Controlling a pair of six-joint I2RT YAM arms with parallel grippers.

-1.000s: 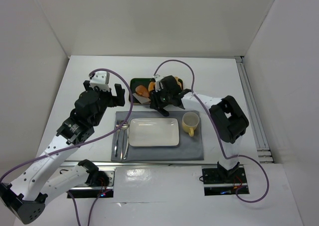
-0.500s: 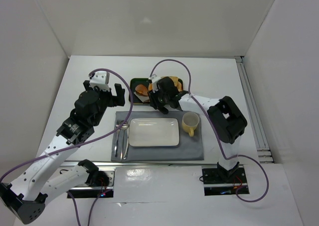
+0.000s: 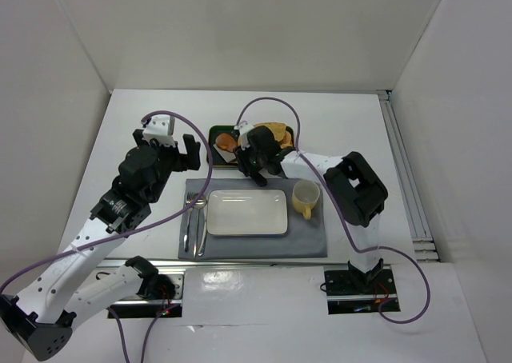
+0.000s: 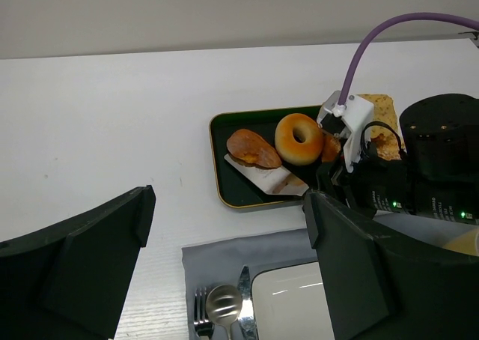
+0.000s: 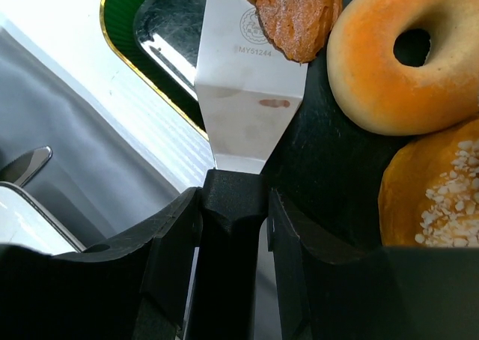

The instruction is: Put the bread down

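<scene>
Setting: we see a white table (image 3: 144, 123) enclosed by white walls.
Tray: a dark green tray (image 4: 215, 164) with a gold rim sits just beyond a gray mat (image 3: 308, 237).
Bread: the bread (image 4: 253, 147) lies in the tray's left part, just beside the glazed donut (image 4: 299, 138). Its near edge rests over the tip of the spatula (image 5: 251, 85).
Right gripper: we find the right gripper (image 5: 230, 199) clamped on the spatula's black handle, with the metal blade reaching into the tray.
Left gripper: the left gripper (image 4: 228, 205) hovers left of the tray, jaws spread wide, holding nothing.
Mat: we note a white rectangular plate (image 3: 246, 212), with a yellow cup (image 3: 305, 195) to its right.
</scene>
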